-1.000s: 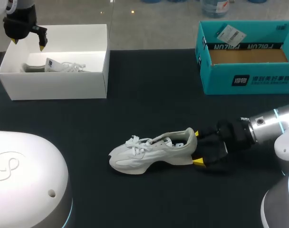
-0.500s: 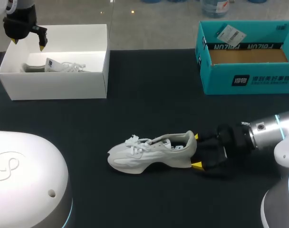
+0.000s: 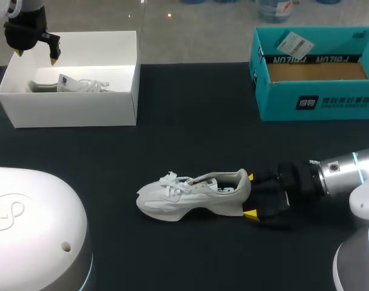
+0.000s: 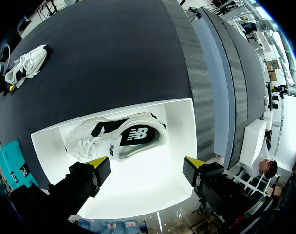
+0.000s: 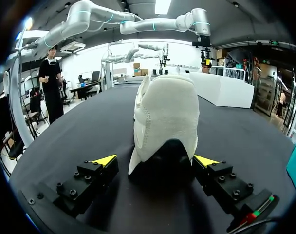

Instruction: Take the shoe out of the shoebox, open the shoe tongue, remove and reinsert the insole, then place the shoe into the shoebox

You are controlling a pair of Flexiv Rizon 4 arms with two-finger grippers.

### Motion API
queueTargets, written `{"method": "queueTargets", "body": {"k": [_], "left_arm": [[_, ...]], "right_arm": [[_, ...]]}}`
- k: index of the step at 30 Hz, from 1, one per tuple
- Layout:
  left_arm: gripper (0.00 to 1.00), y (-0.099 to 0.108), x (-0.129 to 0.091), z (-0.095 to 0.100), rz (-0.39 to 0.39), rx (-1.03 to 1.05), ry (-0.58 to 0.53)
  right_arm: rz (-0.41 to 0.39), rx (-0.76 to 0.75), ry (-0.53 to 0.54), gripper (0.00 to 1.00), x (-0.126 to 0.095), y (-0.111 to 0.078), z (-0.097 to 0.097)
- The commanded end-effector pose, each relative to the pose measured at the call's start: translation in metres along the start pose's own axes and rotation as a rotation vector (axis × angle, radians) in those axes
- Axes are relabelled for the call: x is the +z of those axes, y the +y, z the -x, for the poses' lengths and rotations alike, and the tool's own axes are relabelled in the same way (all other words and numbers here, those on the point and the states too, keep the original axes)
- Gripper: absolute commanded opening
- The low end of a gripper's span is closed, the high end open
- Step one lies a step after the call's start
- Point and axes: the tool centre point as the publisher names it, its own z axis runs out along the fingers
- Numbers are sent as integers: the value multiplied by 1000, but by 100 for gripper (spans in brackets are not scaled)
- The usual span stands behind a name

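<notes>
A white sneaker (image 3: 193, 194) stands on its sole on the black table, toe to the left. My right gripper (image 3: 250, 196) is at its heel, open, with one yellow tip on each side. In the right wrist view the heel (image 5: 165, 114) fills the gap between the open fingers of the right gripper (image 5: 156, 160). A second white sneaker (image 3: 69, 85) lies in the white shoebox (image 3: 75, 109) at the far left. My left gripper (image 3: 36, 56) hangs open above that box. In the left wrist view the left gripper (image 4: 145, 163) is over the boxed sneaker (image 4: 119, 139), not touching it.
A teal cardboard box (image 3: 318, 100) with a brown inside stands at the far right. White rounded robot housings sit at the near left (image 3: 33, 224) and near right (image 3: 357, 260). The table between the boxes is bare black cloth.
My right gripper has shifted slightly toward the near edge and further around the heel; the sneaker has edged a little to the left. The left arm has not moved.
</notes>
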Motion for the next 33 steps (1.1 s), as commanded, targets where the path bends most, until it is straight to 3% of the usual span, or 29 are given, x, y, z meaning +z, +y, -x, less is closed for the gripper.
{"method": "queueTargets", "body": {"k": [1,33], "left_arm": [[100,-1,-1,0,2,1,1],[100,-1,-1,0,2,1,1]], "right_arm": [[4,0,0,100,8,-3,3],[42,-8,33,100,22,-3,12]]}}
